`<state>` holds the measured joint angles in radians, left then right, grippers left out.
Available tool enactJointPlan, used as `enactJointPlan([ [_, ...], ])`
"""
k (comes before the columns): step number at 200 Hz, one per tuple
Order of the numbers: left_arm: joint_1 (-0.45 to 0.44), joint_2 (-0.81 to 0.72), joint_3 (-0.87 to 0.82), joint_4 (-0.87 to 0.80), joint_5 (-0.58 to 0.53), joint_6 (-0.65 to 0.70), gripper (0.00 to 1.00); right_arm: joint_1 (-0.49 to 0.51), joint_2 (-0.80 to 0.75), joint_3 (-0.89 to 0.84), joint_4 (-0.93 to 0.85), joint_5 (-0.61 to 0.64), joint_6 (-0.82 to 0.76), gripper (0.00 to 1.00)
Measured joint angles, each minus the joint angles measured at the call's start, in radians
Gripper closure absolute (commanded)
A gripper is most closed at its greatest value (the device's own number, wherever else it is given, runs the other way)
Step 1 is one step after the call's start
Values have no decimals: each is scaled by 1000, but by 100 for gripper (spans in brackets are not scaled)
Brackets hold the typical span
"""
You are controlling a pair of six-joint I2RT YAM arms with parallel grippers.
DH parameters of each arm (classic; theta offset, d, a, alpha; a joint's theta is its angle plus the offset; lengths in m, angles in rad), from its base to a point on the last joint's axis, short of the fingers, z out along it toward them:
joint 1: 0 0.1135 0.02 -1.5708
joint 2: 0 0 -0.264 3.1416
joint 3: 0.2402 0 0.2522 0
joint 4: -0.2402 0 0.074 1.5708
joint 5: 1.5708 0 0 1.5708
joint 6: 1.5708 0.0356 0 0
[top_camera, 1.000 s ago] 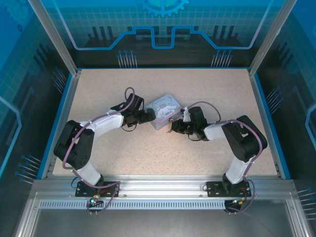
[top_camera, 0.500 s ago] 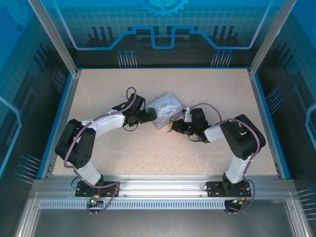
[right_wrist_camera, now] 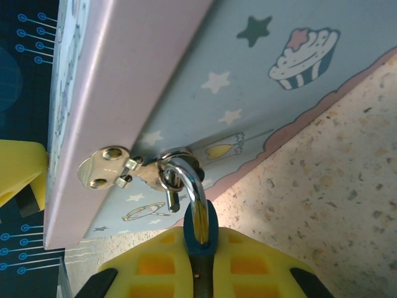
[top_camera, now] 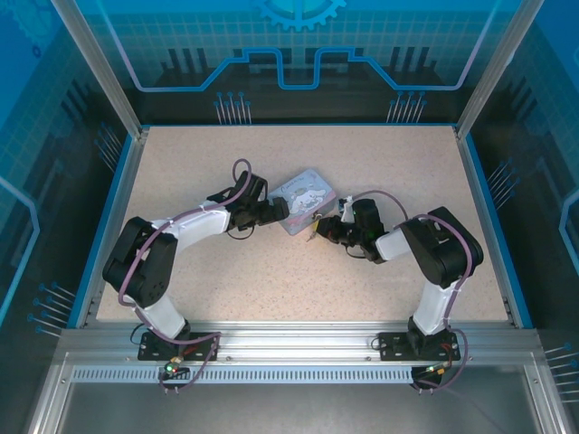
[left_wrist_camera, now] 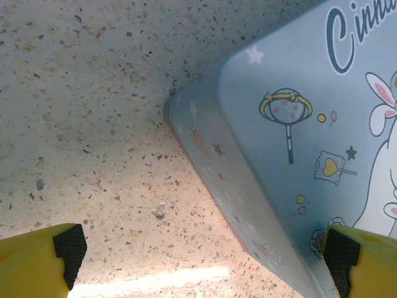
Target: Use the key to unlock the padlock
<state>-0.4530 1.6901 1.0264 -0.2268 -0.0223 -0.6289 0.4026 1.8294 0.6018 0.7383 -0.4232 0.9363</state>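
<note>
We see the tin (top_camera: 306,197) lying near the middle of the table (top_camera: 271,298), turned at an angle, with one arm reaching in from either side.

The left gripper (top_camera: 277,213) sits at the tin's left end. In its wrist view the fingers (left_wrist_camera: 70,247) are spread wide. One black pad is over bare table to the left. The other is at the tin's lid on the right, and we cannot tell whether it touches. The tin's rounded corner and long side wall run down between them. Nothing is pinched there.

The right gripper (top_camera: 320,228) is at the tin's near right side, low over the table. In its wrist view, the padlock (right_wrist_camera: 196,189) hangs from the tin's side wall. Its silver shackle is hooked through the ring of a small metal hasp (right_wrist_camera: 105,167), which is fixed to the pink edge of the lid. From the ring the shackle runs straight down into the seam between the two yellow fingers, which are pressed together on it. A dark blue piece shows at the foot of the shackle, just where the fingers meet. The rest of the lock's body is hidden between them. The tin's wall there carries stars and a cupcake, and speckled table shows to the right of it.
</note>
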Motion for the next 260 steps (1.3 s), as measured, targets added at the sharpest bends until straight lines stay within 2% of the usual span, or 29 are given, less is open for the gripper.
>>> enactJointPlan([
  [260, -9, 32, 13, 42, 23, 0, 2, -64, 30, 31, -27, -35, 21, 100],
])
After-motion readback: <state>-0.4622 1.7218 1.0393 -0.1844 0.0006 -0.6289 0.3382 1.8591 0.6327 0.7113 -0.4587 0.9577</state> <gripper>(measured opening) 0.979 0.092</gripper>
